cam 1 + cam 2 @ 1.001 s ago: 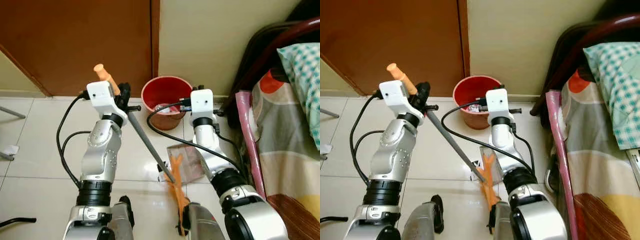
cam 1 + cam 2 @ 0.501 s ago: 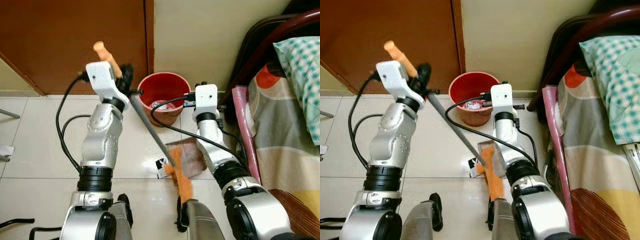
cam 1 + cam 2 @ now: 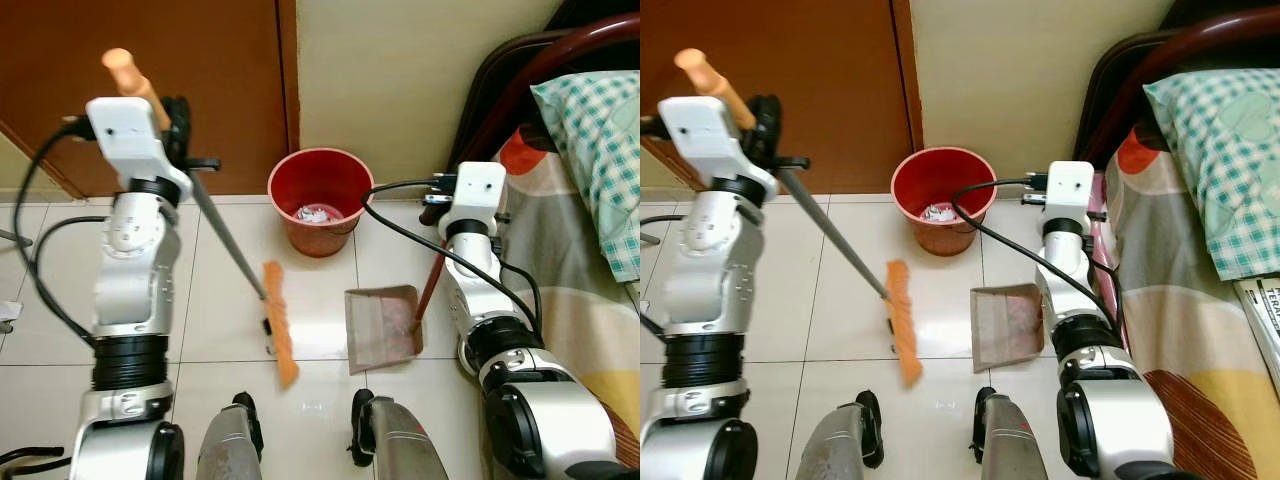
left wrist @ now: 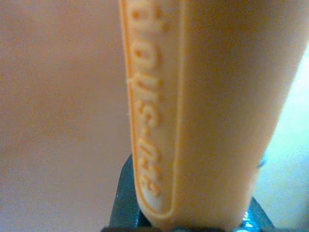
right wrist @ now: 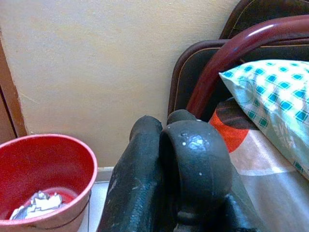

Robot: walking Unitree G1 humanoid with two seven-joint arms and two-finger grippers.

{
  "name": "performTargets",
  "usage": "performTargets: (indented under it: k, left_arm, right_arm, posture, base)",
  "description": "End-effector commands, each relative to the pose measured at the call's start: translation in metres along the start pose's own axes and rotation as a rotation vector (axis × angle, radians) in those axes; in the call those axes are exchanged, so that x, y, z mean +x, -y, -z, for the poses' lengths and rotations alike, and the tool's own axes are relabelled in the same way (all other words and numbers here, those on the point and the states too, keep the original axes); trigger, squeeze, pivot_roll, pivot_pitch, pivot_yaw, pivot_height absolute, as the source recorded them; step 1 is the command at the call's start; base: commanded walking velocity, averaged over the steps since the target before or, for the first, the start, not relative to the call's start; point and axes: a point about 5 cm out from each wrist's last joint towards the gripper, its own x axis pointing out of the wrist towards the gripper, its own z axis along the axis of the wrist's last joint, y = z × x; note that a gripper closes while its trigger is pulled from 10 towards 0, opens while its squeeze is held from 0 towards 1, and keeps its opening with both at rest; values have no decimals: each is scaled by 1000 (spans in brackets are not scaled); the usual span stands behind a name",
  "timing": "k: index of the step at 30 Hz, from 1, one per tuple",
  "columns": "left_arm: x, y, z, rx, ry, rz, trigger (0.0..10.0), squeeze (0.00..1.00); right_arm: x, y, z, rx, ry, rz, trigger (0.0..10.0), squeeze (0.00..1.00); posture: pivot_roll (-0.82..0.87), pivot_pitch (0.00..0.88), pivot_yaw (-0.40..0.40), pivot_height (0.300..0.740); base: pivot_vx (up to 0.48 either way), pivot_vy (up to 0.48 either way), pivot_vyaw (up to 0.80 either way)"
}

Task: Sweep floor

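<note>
Our left jaws (image 3: 170, 120), tight on the broom (image 3: 279, 322), have swung it away from the dustpan (image 3: 380, 326) our right jaws (image 3: 440, 205) hold, so we judge we must sweep again toward it.

broom (image 3: 902, 322), dustpan (image 3: 1005, 326), red bucket (image 3: 937, 196)

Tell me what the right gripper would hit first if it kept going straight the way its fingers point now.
Most likely the cream wall ahead. In the right wrist view the right gripper points toward it, between the red bucket and the dark bed frame. Depth is unclear, so the frame could catch it first.
</note>
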Motion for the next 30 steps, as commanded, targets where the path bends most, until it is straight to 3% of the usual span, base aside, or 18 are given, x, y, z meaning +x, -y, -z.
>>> performTargets:
  k: [1,8,11,15,19,22,25,28,30]
  left_arm:
    - [-2,-3,-17,-4,57,-5,10000,0]
    - [-2,-8,-29,7,80,-11,10000,0]
    - [-4,-23,-27,71,63,-39,10000,0]
    - [-7,-31,-24,128,55,-39,10000,0]
    - [-15,-55,-16,230,20,-79,10000,0]
    - [-16,-58,-16,256,20,-80,10000,0]
    - [-19,-64,-4,271,-19,-85,10000,0]
    - [-30,-63,25,264,-92,-74,10000,0]
    - [-30,-63,25,264,-92,-74,10000,0]
  right_arm:
    - [1,0,2,-5,-18,-7,10000,0]
    - [0,-2,2,-3,-20,-15,10000,0]
    - [1,-2,2,-2,-23,-22,10000,0]
    - [1,-2,2,-1,-23,-22,10000,0]
    - [0,-2,3,12,-24,-20,10000,0]
    - [0,-3,3,17,-26,-21,10000,0]
    - [0,-5,4,31,-33,-24,10000,0]
    - [-2,-11,5,56,-46,-28,10000,0]
    - [-2,-11,5,56,-46,-28,10000,0]
  posture:
    - [39,200,-56,740]
    - [41,201,-57,740]
    - [45,192,-59,740]
    - [45,192,-59,740]
    - [45,192,-57,740]
    - [47,194,-59,740]
    - [47,194,-59,740]
    - [48,200,-62,740]
    - [48,200,-62,740]
  base:
    - [0,0,0]
    - [0,0,0]
    - [0,0,0]
    - [0,0,0]
    - [0,0,0]
    - [0,0,0]
    - [0,0,0]
    - [0,0,0]
    - [0,0,0]
